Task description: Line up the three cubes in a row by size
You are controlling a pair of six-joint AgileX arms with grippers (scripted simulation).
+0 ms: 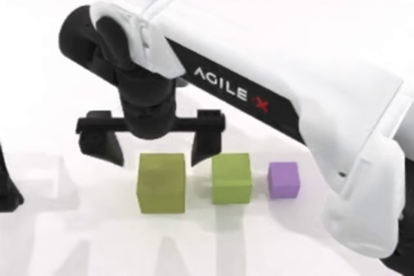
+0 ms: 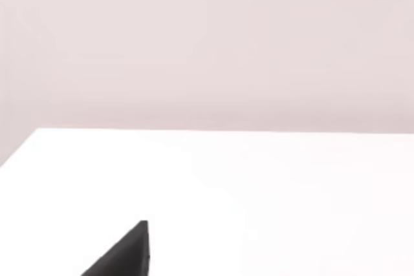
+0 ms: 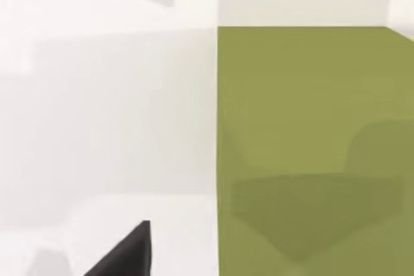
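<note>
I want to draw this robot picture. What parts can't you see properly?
- Left gripper: out of the top view; only a dark piece of the left arm shows at the left edge.
- Left wrist view: just the bare table and a wall, no cubes.
- Olive cube: cut off by the right wrist view's edges.
- Lime cube and purple cube: seen only from above.
- Right gripper: open, only one fingertip showing in the right wrist view.

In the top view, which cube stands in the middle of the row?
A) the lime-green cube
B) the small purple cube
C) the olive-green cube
A: the lime-green cube stands between the olive-green cube at the left and the purple cube at the right.
</note>
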